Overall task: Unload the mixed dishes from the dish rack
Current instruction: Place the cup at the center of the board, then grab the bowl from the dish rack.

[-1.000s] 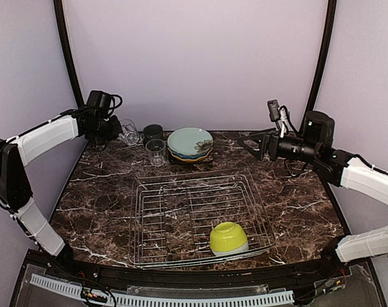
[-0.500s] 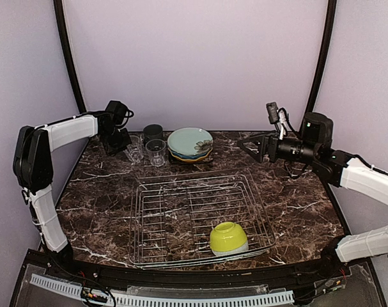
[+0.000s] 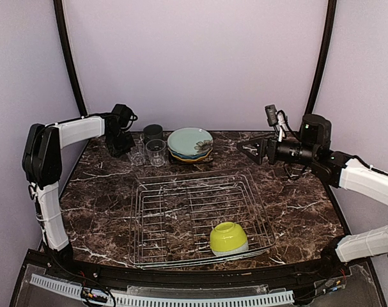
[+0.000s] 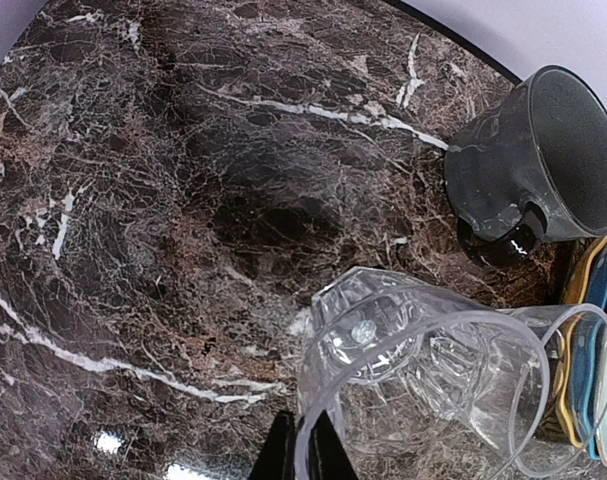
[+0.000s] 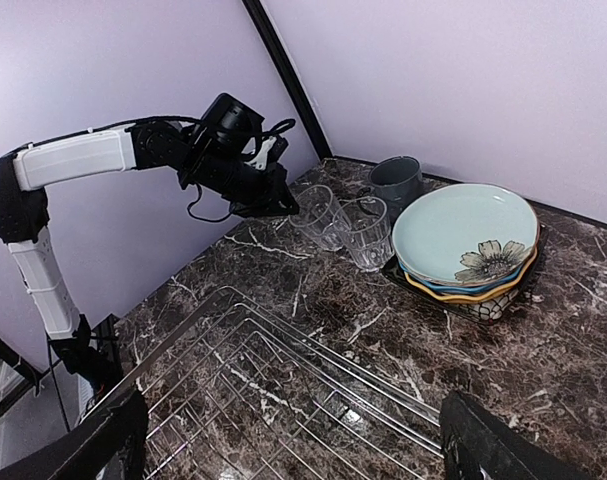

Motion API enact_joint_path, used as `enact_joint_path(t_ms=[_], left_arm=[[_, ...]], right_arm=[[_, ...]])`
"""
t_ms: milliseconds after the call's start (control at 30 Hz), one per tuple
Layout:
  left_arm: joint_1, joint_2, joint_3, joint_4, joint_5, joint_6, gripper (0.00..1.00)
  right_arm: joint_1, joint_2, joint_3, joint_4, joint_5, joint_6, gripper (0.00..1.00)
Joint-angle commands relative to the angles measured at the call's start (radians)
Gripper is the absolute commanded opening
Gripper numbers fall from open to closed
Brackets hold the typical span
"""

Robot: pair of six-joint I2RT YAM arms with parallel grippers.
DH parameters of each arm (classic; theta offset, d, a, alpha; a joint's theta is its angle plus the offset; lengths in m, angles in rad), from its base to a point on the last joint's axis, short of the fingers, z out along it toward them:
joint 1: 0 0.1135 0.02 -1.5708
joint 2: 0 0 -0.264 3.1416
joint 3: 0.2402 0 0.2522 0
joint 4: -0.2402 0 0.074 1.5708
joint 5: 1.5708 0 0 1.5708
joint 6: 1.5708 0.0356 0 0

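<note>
A: Left gripper (image 4: 301, 452)?
B: Clamped on a clear glass (image 4: 383, 345) by its rim, beyond the dish rack's (image 3: 194, 177) far-left corner.
A: Right gripper (image 3: 248, 151)?
B: Spread wide, empty, beyond the far-right corner. Lime-green bowl (image 3: 228, 237): inside, near-right.

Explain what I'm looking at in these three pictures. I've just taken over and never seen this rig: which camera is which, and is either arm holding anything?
Two robot arms are bolted at the near edge of a marble table, and each ends in a two-finger pincer. The wide picture comes from a fixed camera above and behind them. The other two come from cameras on the wrists, so each looks along its own fingers.

The wire dish rack holds only a lime-green bowl, upside down. Behind the rack stand a stack of plates, a dark grey mug and a clear glass.

The left pincer is shut on the rim of a second glass beside them. The right pincer is open and holds nothing, hovering to the right of the plates.
</note>
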Motion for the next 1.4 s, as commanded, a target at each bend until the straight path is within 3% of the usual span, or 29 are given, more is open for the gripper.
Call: enact_joint_path(t_ms=[0, 300, 533, 600, 633, 700, 1067, 1367], left_arm=[[0.004, 0.001, 0.035, -0.021, -0.006, -0.014, 0.11], [0.005, 0.002, 0.064, -0.041, 0.006, -0.010, 0.26], [-0.002, -0.068, 0.048, -0.011, 0.021, 0.017, 0.50], [-0.018, -0.111, 0.013, 0.032, -0.018, 0.048, 0.66], [-0.027, -0.144, -0.002, 0.047, -0.039, 0.079, 0.80], [-0.055, -0.190, -0.042, 0.090, -0.096, 0.128, 0.96], [-0.154, -0.355, -0.185, 0.221, -0.202, 0.237, 0.99], [-0.173, -0.391, -0.228, 0.260, -0.192, 0.248, 0.99]], right_arm=[[-0.004, 0.002, -0.009, 0.020, 0.008, 0.003, 0.99], [-0.004, -0.002, 0.033, -0.066, -0.040, -0.043, 0.99], [0.001, -0.005, 0.084, -0.224, -0.089, -0.099, 0.99], [0.006, -0.006, 0.090, -0.259, -0.103, -0.108, 0.99], [0.010, -0.004, 0.099, -0.284, -0.106, -0.118, 0.99], [0.029, 0.006, 0.127, -0.350, -0.103, -0.142, 0.99], [0.228, 0.111, 0.298, -0.733, 0.023, -0.252, 0.99], [0.326, 0.171, 0.290, -0.931, 0.078, -0.270, 0.99]])
